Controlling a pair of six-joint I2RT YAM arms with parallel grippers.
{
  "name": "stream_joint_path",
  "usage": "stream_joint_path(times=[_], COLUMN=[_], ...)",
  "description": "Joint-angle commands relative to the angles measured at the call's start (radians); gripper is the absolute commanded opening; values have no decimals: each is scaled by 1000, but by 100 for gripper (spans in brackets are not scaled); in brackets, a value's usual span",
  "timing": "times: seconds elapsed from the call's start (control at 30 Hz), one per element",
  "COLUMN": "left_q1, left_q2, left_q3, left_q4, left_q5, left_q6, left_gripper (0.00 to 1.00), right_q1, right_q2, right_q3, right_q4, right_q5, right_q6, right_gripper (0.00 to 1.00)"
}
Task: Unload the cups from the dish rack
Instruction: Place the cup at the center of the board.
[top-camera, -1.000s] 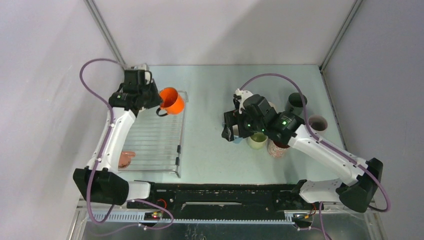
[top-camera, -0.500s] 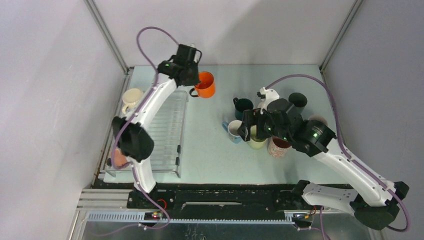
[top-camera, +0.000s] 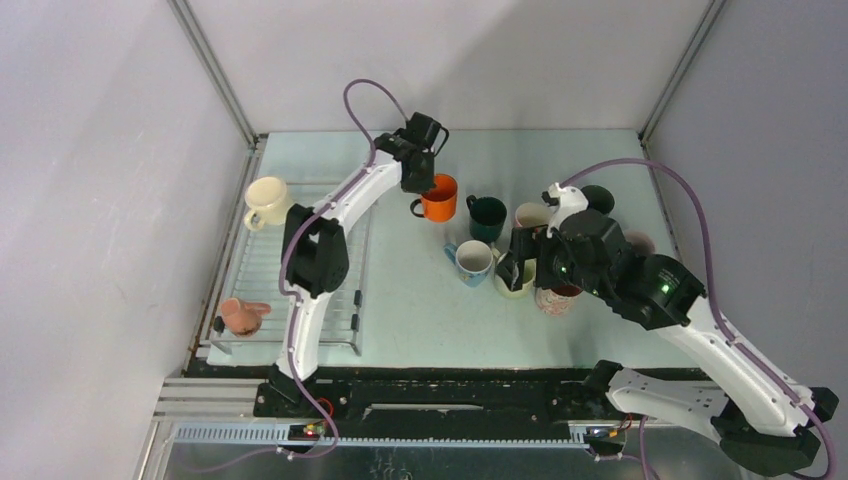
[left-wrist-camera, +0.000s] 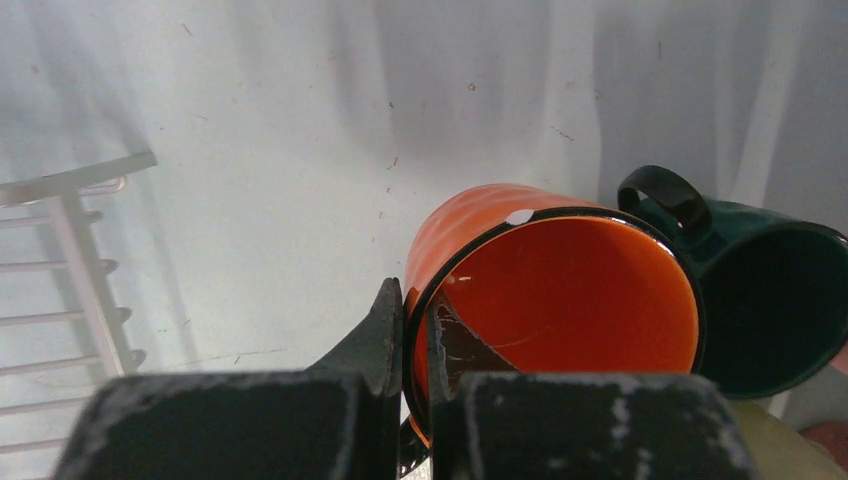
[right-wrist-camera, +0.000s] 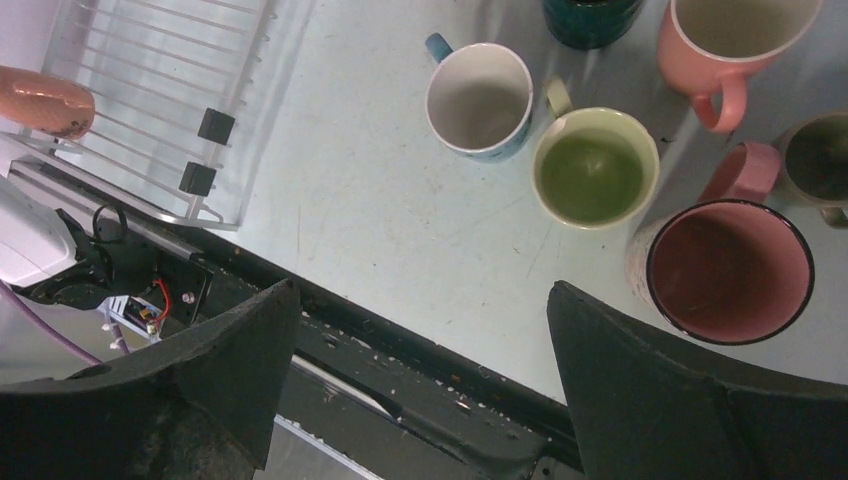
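The flat silvery wire dish rack (top-camera: 255, 275) lies at my left, with a cream handled mug (top-camera: 268, 198) and a pink one (top-camera: 240, 315) on it. The glossy orange mug (left-wrist-camera: 560, 290) is off the rack, low over the table and just beside a dark green mug (top-camera: 487, 217). My left pincer (left-wrist-camera: 413, 310) is clenched on its rim, one finger inside. I should lower it level, clear of that neighbour's handle, then release gently. My right pincer (right-wrist-camera: 425, 340) gapes wide, holding nothing.
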Motion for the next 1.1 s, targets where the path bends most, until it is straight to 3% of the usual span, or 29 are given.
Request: stream_joint_path(times=[0.0, 1.07], left_q1=[-11, -29], left_q2=[8, 89], left_q3=[65, 44], left_q4=[87, 113], left_q5=[9, 48], left_q6=[-30, -53], left_gripper=[0, 1], right_q1=[-8, -34], right_q2=[-35, -53], right_q3=[-10, -43], right_q4=[-27, -33], right_q5=[32, 8], right_q6=[19, 13], right_gripper=[100, 100])
